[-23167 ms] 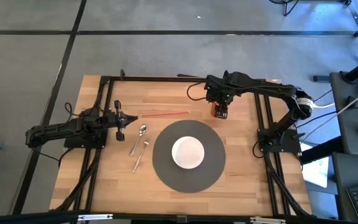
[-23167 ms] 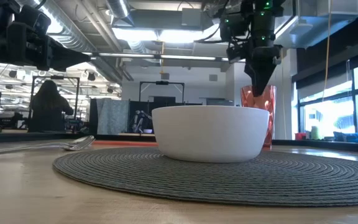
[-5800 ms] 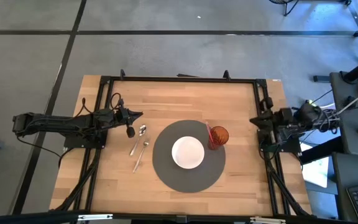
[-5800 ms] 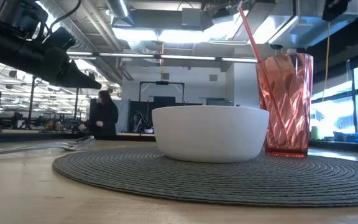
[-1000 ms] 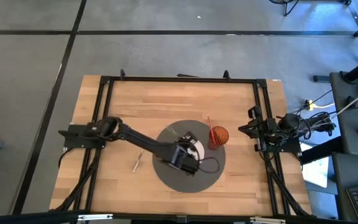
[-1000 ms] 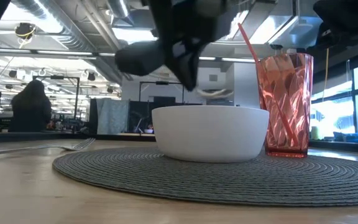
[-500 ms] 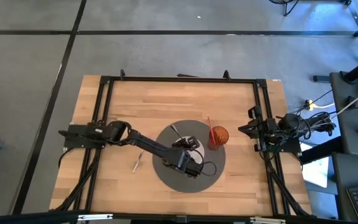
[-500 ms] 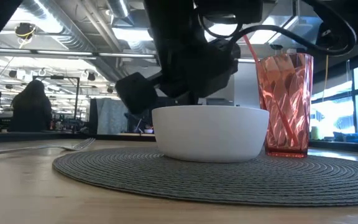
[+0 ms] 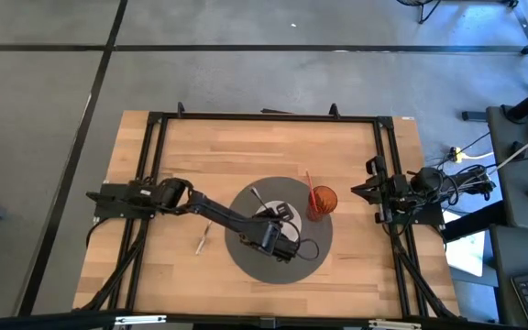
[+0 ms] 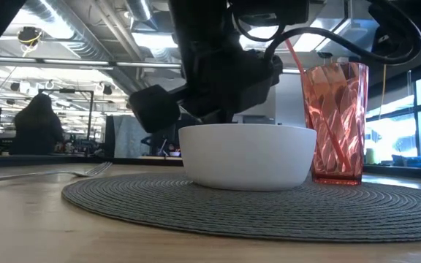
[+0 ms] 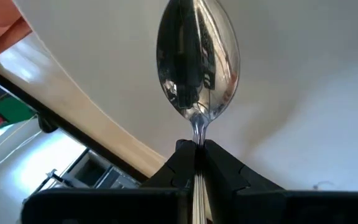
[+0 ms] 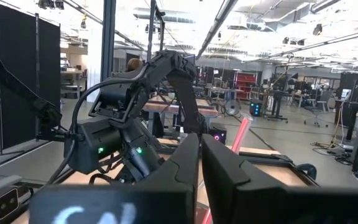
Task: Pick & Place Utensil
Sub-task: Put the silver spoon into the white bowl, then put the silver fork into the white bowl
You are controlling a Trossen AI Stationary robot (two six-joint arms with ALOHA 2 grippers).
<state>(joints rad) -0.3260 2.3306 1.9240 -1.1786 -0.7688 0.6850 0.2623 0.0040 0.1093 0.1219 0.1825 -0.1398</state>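
One utensil nearly placed, one left on the table.
The left gripper (image 11: 194,155) was clamped on the spoon (image 11: 196,62) inside the white bowl (image 9: 282,220); the fork (image 9: 203,240) lay untouched; the right gripper (image 12: 199,155) waited, fingers together.

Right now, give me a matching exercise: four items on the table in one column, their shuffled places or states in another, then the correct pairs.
Items:
1. spoon
2. fork
3. red cup
4. right tool

States:
A. lying on the bare wood beside the placemat
B. shut, parked at the table's right edge
C. held by the left tool inside the white bowl
D. standing on the placemat with a straw in it

Pairs: 1-C, 2-A, 3-D, 4-B
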